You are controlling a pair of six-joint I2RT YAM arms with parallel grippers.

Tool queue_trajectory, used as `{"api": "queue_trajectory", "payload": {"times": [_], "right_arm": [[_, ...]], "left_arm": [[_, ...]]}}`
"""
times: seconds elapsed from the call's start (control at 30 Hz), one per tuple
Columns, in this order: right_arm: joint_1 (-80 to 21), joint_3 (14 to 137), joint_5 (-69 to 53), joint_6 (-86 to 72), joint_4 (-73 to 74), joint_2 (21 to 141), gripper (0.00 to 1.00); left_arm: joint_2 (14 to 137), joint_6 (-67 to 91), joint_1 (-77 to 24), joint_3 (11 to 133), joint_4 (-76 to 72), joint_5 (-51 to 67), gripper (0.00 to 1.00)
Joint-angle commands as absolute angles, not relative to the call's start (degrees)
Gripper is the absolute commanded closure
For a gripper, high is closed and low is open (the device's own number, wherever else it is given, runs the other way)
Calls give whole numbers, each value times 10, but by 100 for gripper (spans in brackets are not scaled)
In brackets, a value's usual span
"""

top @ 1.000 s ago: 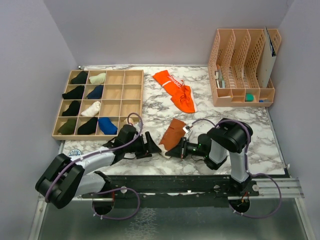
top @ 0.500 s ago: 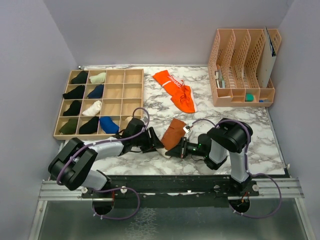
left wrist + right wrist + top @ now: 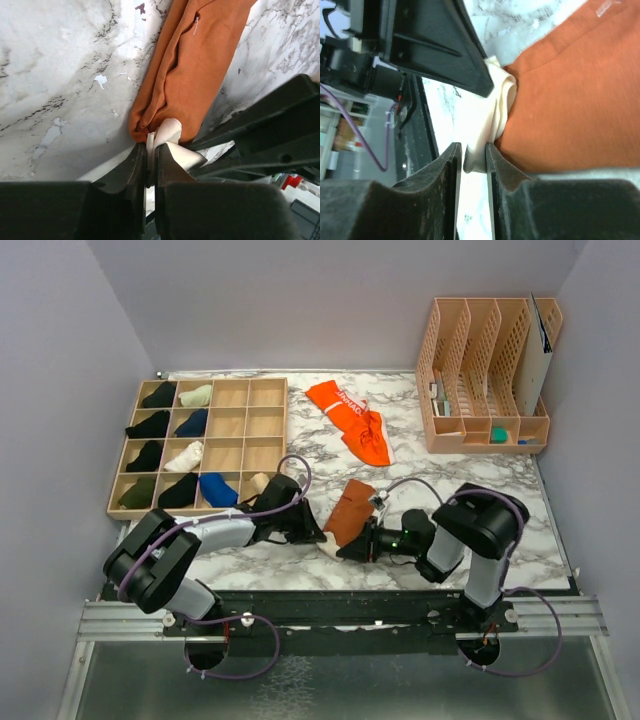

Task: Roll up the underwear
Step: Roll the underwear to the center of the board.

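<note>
Down at the near edge, the 2 grippers meet on the near end of the rust-brown underwear [image 3: 352, 508], which lies mid-way across the marble table [image 3: 430, 475]. The left gripper [image 3: 149, 152] is clenched tight on the white edge [image 3: 169, 134] of that cloth, jaws all but touching. The right gripper [image 3: 471, 150] comes in from the right, its jaws a little apart with the same white edge between them; pinching or let go, I cannot tell. From above, both sets of fingertips are lost under the black gripper bodies, but the cloth's white near end shows between them.

Against 1 second back, the left arm has shifted a little to the right, its gripper already beside the cloth then. Its jaws, wide then, have closed. The right arm's elbow has shifted right. The cloth itself lies about where it was.

Farther back, the orange underwear [image 3: 352, 420] lies spread out and apart from both arms, its waistband lettering too small to read. Far left, the tray holds small dark and pale bundles [image 3: 150, 425]. Far right stands the file rack [image 3: 485, 370], its contents hard to make out.
</note>
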State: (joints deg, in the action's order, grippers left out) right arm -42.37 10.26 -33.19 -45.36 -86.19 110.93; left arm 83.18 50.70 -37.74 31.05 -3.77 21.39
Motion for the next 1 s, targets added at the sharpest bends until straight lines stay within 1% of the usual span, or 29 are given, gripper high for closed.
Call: {"api": "queue_trajectory", "payload": {"times": [0.0, 0.1, 0.13, 0.17, 0.2, 0.27, 0.37, 0.43, 0.47, 0.5, 0.53, 0.57, 0.63, 0.7, 0.77, 0.87, 0.9, 0.97], "right_arm": [[-427, 121, -353, -312, -669, 998, 69], [-427, 151, -308, -234, -463, 903, 64], [-427, 158, -290, -212, -409, 873, 60], [-427, 165, -271, -195, -361, 847, 40], [-427, 170, -249, -180, -310, 823, 36], [-427, 176, -222, -168, -258, 778, 35], [-427, 172, -198, -166, -231, 704, 35], [-427, 168, -161, -204, -232, 646, 34], [-427, 168, -128, -249, -230, 617, 34], [-427, 175, -75, -298, -198, 586, 14], [-427, 185, -35, -333, -164, 572, 2], [-427, 187, -19, -340, -167, 569, 0], [-427, 208, -60, -271, -171, 578, 0], [-428, 216, -70, -241, -180, 590, 0], [-439, 188, -79, -178, -237, 592, 6], [-516, 184, -14, -49, -254, 590, 17], [-556, 184, 19, 11, -261, 597, 19], [-631, 193, 71, 118, -264, 625, 20]], "left_arm": [[838, 484, -378, 330, -2, 191, 95], [837, 481, -378, 340, 11, 192, 99], [835, 480, -378, 343, 17, 191, 100], [834, 478, -379, 345, 21, 190, 100], [834, 477, -379, 348, 24, 190, 100], [833, 478, -379, 349, 27, 191, 100], [832, 478, -378, 354, 31, 192, 100], [832, 477, -378, 359, 36, 193, 100], [833, 476, -378, 361, 38, 196, 100], [833, 474, -378, 364, 42, 198, 100], [834, 473, -378, 367, 46, 198, 100], [834, 472, -379, 368, 49, 198, 100], [835, 472, -378, 371, 53, 201, 100], [837, 475, -379, 375, 58, 205, 100], [844, 482, -379, 391, 92, 196, 100], [851, 483, -379, 415, 131, 189, 100], [851, 487, -379, 416, 133, 189, 100], [854, 492, -378, 418, 133, 192, 100]]}}
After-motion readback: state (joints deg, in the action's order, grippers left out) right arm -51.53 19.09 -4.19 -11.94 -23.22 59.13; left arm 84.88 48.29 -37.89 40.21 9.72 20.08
